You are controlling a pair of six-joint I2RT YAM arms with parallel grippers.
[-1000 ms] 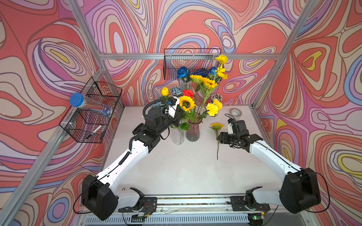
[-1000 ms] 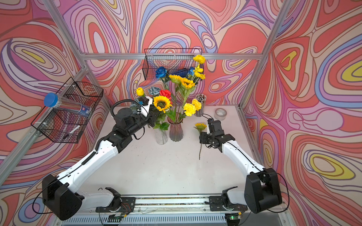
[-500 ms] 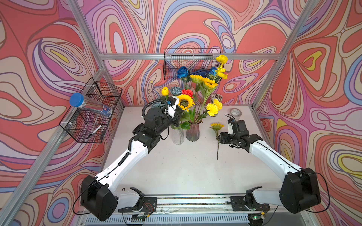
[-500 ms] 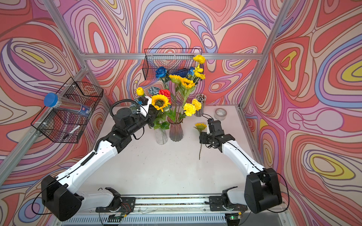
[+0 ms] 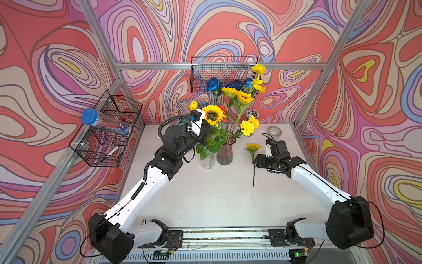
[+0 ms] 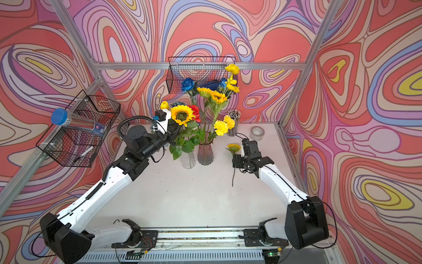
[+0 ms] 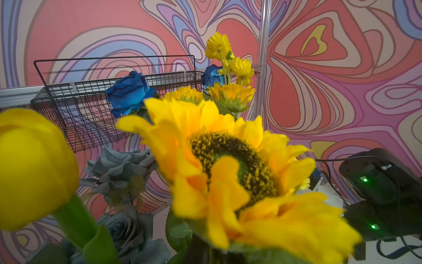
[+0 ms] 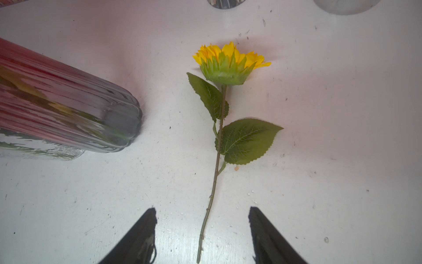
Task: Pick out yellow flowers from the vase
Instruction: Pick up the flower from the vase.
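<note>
Yellow flowers (image 5: pixel 249 124) are mostly standing in the ribbed vase (image 5: pixel 224 156) and the clear vase (image 5: pixel 207 160) on the surface (image 5: pixel 205 201). One small sunflower (image 8: pixel 228 66) lies flat near the ribbed vase, stem running between the tips of the right claw (image 8: pixel 202 208), which is spread and not touching it. Left claw (image 5: pixel 204 133) is pressed together, buried in leaves under the big sunflower (image 5: pixel 213 115); can't tell if it's pinching the stem.
</note>
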